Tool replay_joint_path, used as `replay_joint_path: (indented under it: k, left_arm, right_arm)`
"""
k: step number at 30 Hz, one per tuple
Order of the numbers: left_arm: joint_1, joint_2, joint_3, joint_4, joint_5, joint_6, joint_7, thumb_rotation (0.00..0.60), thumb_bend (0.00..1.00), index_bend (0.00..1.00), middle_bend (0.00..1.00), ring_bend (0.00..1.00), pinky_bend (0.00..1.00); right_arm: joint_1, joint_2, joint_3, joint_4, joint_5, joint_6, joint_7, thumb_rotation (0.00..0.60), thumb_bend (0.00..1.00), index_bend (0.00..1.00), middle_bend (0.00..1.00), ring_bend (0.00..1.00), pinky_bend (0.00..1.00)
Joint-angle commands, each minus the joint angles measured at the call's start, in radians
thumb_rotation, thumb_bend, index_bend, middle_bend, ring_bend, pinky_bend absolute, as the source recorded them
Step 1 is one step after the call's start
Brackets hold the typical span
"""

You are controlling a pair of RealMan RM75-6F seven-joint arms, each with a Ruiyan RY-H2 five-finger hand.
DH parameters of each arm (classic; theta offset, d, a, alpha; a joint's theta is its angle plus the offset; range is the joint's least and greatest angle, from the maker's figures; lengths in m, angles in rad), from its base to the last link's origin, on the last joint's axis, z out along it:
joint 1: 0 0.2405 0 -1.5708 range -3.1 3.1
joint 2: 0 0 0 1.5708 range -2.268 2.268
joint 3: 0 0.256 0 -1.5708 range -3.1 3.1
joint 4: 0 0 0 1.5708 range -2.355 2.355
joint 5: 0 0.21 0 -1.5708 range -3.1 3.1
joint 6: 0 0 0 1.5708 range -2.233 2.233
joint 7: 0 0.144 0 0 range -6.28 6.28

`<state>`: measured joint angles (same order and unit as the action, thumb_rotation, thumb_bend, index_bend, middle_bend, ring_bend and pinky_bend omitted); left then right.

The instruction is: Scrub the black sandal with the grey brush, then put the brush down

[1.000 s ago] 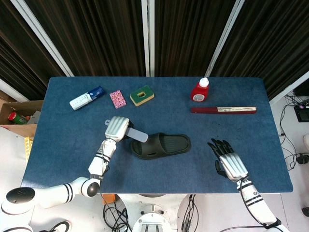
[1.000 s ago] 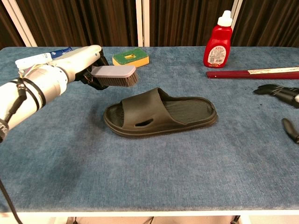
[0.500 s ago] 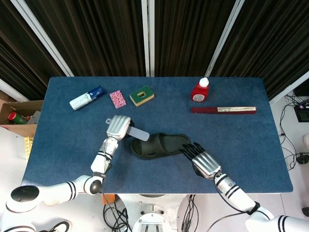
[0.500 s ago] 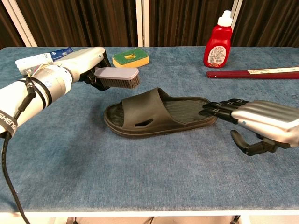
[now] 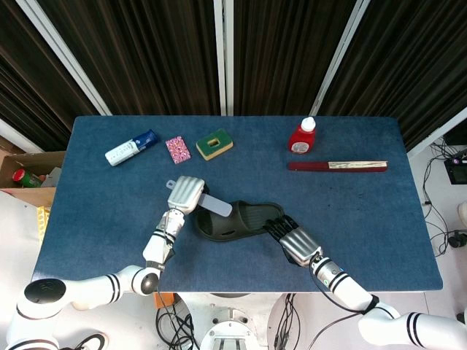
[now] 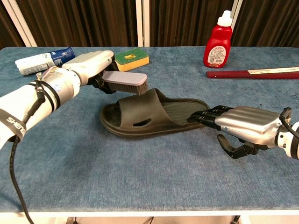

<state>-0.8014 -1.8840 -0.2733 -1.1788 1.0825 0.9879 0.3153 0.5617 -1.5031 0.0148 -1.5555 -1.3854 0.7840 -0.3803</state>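
Fingers of your left hand [image 6: 91,65] are clenched around the handle of the grey brush [image 6: 125,82], which sits bristles-down at the strap of the black sandal [image 6: 152,113]; whether the bristles touch the strap you cannot tell. Your right hand [image 6: 245,126] lies low at the sandal's heel end, its dark fingertips [image 6: 202,115] stretched flat onto the heel rim, grasping nothing. The sandal rests sole-down near the middle of the blue table [image 5: 379,211], toe toward your left hand. Along the far side stand a red squeeze bottle [image 5: 302,135] with a red flat ruler-like strip [image 5: 338,166] just beside it, a yellow-green sponge [image 5: 214,144], a small pink patterned packet [image 5: 177,149] and a white-and-blue tube [image 5: 130,147].
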Motion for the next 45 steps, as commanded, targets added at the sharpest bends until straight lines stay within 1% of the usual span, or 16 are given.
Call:
replay_joint_path:
  k: [1, 7, 15, 23, 31, 34, 37, 41, 43, 45]
  left_arm:
    - [-0.009, -0.015, -0.002, 0.005, 0.0, 0.001, 0.009, 0.6, 0.49, 1.0, 1.0, 1.0, 1.0]
    - [-0.026, -0.037, 0.002, 0.022, 0.0, -0.02, 0.013, 0.6, 0.49, 1.0, 1.0, 1.0, 1.0]
    - [-0.041, -0.062, 0.0, 0.094, -0.033, -0.071, 0.015, 0.6, 0.49, 1.0, 1.0, 1.0, 1.0]
    - [-0.044, -0.066, -0.017, 0.152, -0.071, -0.091, 0.021, 0.6, 0.49, 1.0, 1.0, 1.0, 1.0]
    - [-0.041, -0.055, -0.054, 0.2, -0.121, -0.104, 0.002, 0.6, 0.49, 1.0, 1.0, 1.0, 1.0]
    - [-0.035, -0.037, -0.061, 0.184, -0.123, -0.102, -0.013, 0.6, 0.49, 1.0, 1.0, 1.0, 1.0]
    - [-0.023, -0.013, -0.054, 0.131, -0.091, -0.087, -0.046, 0.6, 0.49, 1.0, 1.0, 1.0, 1.0]
    - [-0.006, 0.008, -0.018, 0.046, 0.0, -0.027, -0.075, 0.6, 0.49, 1.0, 1.0, 1.0, 1.0]
    - [-0.006, 0.006, 0.002, 0.027, 0.033, -0.007, -0.065, 0.6, 0.49, 1.0, 1.0, 1.0, 1.0]
    - [-0.009, -0.002, 0.017, 0.027, 0.044, -0.004, -0.042, 0.6, 0.49, 1.0, 1.0, 1.0, 1.0]
  right_arm:
    - [0.004, -0.002, -0.004, 0.001, 0.003, 0.002, -0.001, 0.6, 0.88, 0.0, 0.03, 0.0, 0.0]
    - [0.014, -0.004, -0.013, 0.001, 0.01, 0.006, -0.002, 0.6, 0.89, 0.0, 0.03, 0.0, 0.0]
    - [0.018, -0.002, -0.027, 0.0, 0.016, 0.021, -0.001, 0.6, 0.88, 0.0, 0.03, 0.0, 0.0]
    - [0.023, -0.003, -0.036, -0.003, 0.014, 0.034, 0.002, 0.6, 0.88, 0.0, 0.03, 0.0, 0.0]
    - [0.026, -0.005, -0.046, -0.004, 0.02, 0.042, -0.001, 0.6, 0.88, 0.0, 0.03, 0.0, 0.0]
    - [0.028, -0.006, -0.047, -0.003, 0.022, 0.043, -0.001, 0.6, 0.88, 0.0, 0.03, 0.0, 0.0]
    - [0.03, -0.007, -0.048, -0.002, 0.025, 0.043, 0.0, 0.6, 0.88, 0.0, 0.03, 0.0, 0.0]
    - [0.034, -0.01, -0.05, 0.001, 0.029, 0.041, -0.001, 0.6, 0.88, 0.0, 0.03, 0.0, 0.0]
    - [0.035, -0.011, -0.051, 0.001, 0.032, 0.042, -0.001, 0.6, 0.88, 0.0, 0.03, 0.0, 0.0]
    - [0.036, -0.012, -0.052, 0.001, 0.034, 0.041, -0.002, 0.6, 0.88, 0.0, 0.03, 0.0, 0.0]
